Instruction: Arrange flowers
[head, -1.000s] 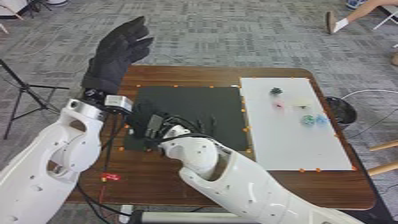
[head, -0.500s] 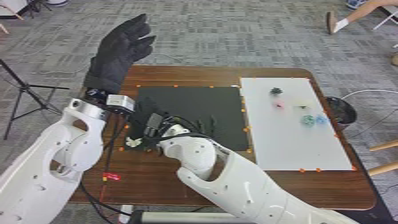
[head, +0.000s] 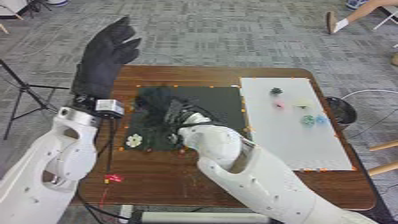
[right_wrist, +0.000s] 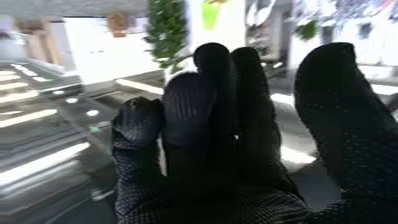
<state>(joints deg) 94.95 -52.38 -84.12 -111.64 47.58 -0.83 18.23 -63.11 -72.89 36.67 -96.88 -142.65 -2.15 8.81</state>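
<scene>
The right hand (head: 158, 107) is open, its fingers (right_wrist: 188, 117) partly curled and nothing held in them; over the black mat (head: 224, 102), it has shifted away from the mat's near left corner. Because of this, the white flower (head: 134, 140), which was partly covered half a second ago, now lies in full sight at that corner, apart from the hand. I judge that this flower is just released, so one piece of the arrangement seems placed. The left hand (head: 105, 52) is raised beyond the table's left side, also open. Farther out, on the white board (head: 298, 145), small dark green, pink, pale yellow, green and blue pieces (head: 308, 119) lie as before, probably waiting their turn.
</scene>
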